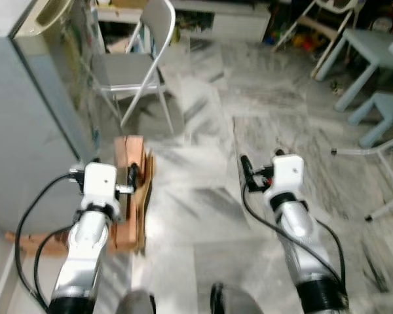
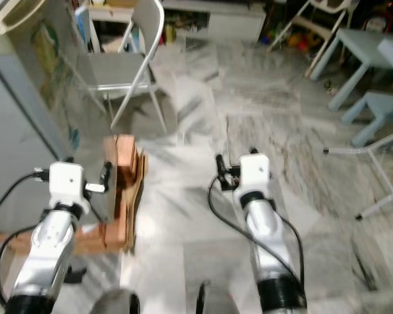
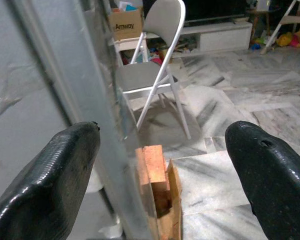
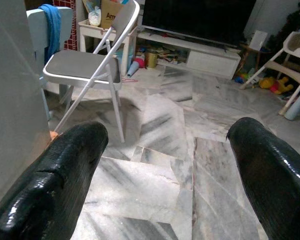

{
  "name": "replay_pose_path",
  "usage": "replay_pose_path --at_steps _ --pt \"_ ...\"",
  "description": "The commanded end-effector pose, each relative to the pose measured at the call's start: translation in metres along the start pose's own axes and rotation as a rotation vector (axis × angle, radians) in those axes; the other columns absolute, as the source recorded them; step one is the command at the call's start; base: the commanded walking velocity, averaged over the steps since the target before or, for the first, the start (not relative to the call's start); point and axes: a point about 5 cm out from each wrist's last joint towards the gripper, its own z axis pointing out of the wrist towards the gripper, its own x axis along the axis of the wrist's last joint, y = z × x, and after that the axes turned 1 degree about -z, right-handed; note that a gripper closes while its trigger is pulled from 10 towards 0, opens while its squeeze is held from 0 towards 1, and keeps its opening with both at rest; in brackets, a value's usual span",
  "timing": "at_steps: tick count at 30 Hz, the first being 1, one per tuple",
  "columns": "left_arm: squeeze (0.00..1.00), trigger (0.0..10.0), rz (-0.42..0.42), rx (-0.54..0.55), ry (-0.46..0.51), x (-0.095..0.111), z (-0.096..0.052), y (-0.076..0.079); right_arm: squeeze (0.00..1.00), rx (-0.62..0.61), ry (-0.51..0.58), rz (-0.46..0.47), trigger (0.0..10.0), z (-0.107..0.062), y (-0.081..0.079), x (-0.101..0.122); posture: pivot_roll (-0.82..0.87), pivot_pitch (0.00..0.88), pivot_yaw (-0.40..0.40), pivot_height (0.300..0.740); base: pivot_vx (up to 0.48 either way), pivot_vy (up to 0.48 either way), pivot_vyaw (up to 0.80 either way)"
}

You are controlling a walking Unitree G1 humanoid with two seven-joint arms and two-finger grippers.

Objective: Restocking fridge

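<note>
The fridge point(image 1: 23, 124), a tall grey cabinet, stands at the robot's left, its side wall running away toward a grey folding chair point(image 1: 134, 62) on the marble floor point(image 1: 203, 163). Low against the fridge's near corner sits a stack of orange-brown wooden pieces point(image 1: 132, 190) resting on the floor (what they are cannot be told from the blurred head views). The left gripper point(image 3: 162, 165) is raised just beside the fridge wall, above those wooden pieces; in its wrist view the 2 black fingers point(image 3: 50, 185) stand wide apart with nothing between them, and the fridge's edge cuts across the gap. The right gripper point(image 4: 165, 170) is held out over bare floor, well apart from the fridge, and its jaws are likewise spread wide and hold nothing. Beyond the chair, a low white TV stand point(image 4: 190, 52) runs along the far wall under a dark screen point(image 4: 197, 17), with a cardboard box point(image 3: 126, 22) near the chair. At the robot's right are a pale blue tabletop point(image 1: 373, 46) and a matching small stool point(image 1: 386, 111).
</note>
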Motion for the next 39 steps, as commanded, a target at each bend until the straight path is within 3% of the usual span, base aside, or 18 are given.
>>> replay_pose_path --at_steps 1,8,17,22,28,39 --pt "0.00 10.0 -0.008 -0.018 -0.004 -0.002 -0.002 0.008 0.00 -0.029 -0.006 -0.012 10.0 -0.004 0.011 -0.002 0.08 0.095 -0.065 0.740 0.000 0.000 0.00" --pt "0.00 10.0 -0.063 0.016 -0.037 -0.002 0.004 0.009 0.00 -0.036 -0.019 -0.016 10.0 -0.009 0.014 -0.006 0.07 0.088 -0.063 0.740 0.000 0.000 0.00" --pt "0.00 10.0 -0.098 0.024 -0.008 0.013 0.038 0.015 0.00 -0.011 -0.010 -0.048 10.0 -0.011 0.011 -0.002 0.04 0.092 -0.063 0.740 0.000 0.000 0.00" --pt "0.00 10.0 -0.107 0.054 0.014 0.022 0.050 0.012 0.00 0.000 -0.004 -0.050 10.0 -0.013 0.011 -0.001 0.04 0.092 -0.064 0.740 0.000 0.000 0.72" --pt "0.00 10.0 -0.107 0.049 0.013 0.019 0.047 0.014 0.00 -0.006 -0.008 -0.052 10.0 -0.014 0.012 -0.001 0.04 0.096 -0.063 0.740 0.000 0.000 0.57" --pt "0.00 10.0 -0.112 0.017 -0.002 0.007 0.034 0.018 0.00 0.012 -0.009 -0.039 10.0 -0.014 0.012 -0.001 0.04 0.098 -0.066 0.740 0.148 0.000 0.00"
